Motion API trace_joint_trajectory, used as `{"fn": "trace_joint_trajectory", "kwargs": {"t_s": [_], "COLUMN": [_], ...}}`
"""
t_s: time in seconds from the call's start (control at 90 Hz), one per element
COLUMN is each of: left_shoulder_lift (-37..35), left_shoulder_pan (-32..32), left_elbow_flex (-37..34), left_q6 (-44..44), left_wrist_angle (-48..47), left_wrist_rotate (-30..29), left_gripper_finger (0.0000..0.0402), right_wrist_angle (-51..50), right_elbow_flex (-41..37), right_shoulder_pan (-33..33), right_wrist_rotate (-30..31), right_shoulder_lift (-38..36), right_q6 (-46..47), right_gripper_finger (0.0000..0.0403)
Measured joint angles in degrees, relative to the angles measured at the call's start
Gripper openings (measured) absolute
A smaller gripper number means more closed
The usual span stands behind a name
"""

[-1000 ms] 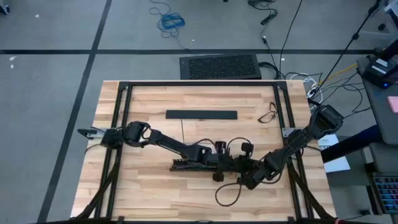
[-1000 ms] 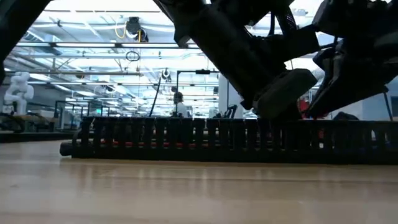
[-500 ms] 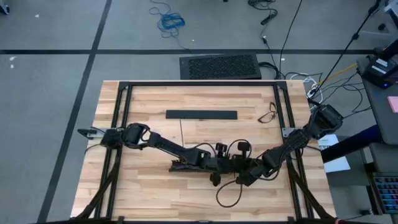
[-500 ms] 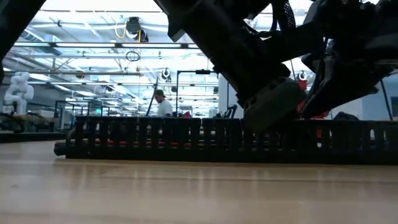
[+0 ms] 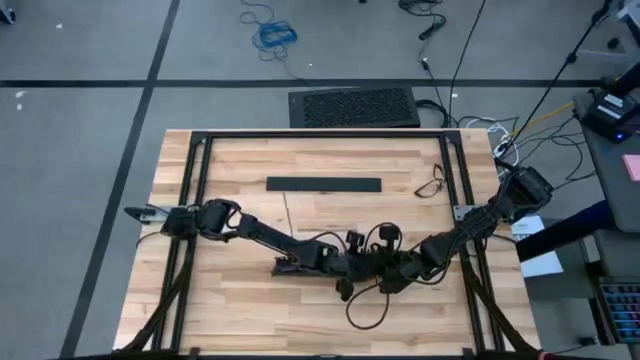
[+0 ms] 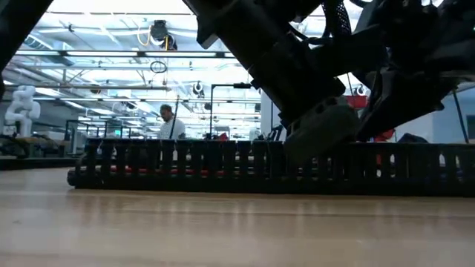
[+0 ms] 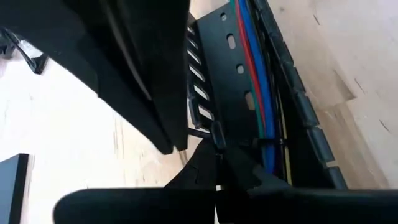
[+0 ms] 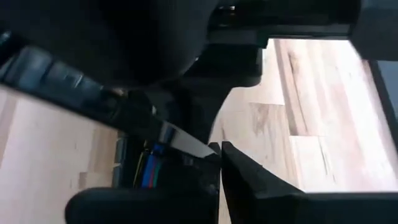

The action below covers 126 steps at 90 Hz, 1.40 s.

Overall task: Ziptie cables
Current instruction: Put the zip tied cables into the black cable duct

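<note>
The cables (image 7: 254,68), red, green and blue strands, lie lengthwise in a slotted black tray (image 7: 227,81) near the middle of the worktop (image 5: 250,320); they look light, limp and likely to spring apart, so the hold belongs on the stiffer ziptie (image 7: 270,144) crossing them, by its tail, not on the wires; thin smooth plastic may slip. Both end effectors crowd over the tray; the left end effector (image 5: 345,268) sits at its middle, the right end effector (image 5: 395,275) just beside it; whether either is clamped on anything I cannot tell.
</note>
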Motion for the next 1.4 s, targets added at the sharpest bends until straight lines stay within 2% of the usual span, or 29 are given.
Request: {"fn": "trace_joint_trajectory", "kwargs": {"t_s": [0.389,0.478,0.578,0.744,0.9,1.067,1.167,1.278,1.4], "left_shoulder_lift": [0.04,0.04,0.05,0.03,-0.44,-2.74,-4.49,-6.53,-9.55], "left_shoulder_pan": [-0.09,0.13,0.32,0.23,0.24,0.35,0.66,0.91,1.18], "left_elbow_flex": [0.02,0.09,0.13,0.46,0.42,0.37,0.35,0.32,0.26], "left_q6": [-1.85,-4.09,-6.69,-8.4,-8.48,-8.49,-8.41,-8.39,-8.49], "left_wrist_angle": [0.29,-0.18,-1.04,-2.73,-5.27,-9.0,-12.65,-17.51,-22.74], "left_wrist_rotate": [-0.11,-0.02,1.27,2.08,1.27,-1.2,-2.88,-5.76,-8.98], "left_gripper_finger": [0.0003,0.0012,0.0044,0.0089,0.0102,0.0104,0.0104,0.0104,0.0104], "right_wrist_angle": [0.59,-0.63,-3.23,-9.98,-12.91,-19.21,-26.34,-36.49,-45.44], "right_elbow_flex": [-1.66,-1.24,-0.86,0.48,4.22,10.77,14.39,18.15,22.46], "right_shoulder_pan": [-0.34,-0.42,-0.31,-0.1,2.33,6.31,8.04,8.91,8.93], "right_wrist_rotate": [0.61,0.77,2.16,10.19,17.98,25.72,29.79,33.41,33.74], "right_shoulder_lift": [0.07,0.07,0.17,0.57,0.52,0.48,0.44,0.42,0.37], "right_q6": [0.15,-0.32,-0.29,2.04,0.12,-2.84,-2.62,2.56,10.12], "right_gripper_finger": [0.0004,0.0023,0.0067,0.0155,0.0207,0.0234,0.0248,0.0262,0.0269]}}
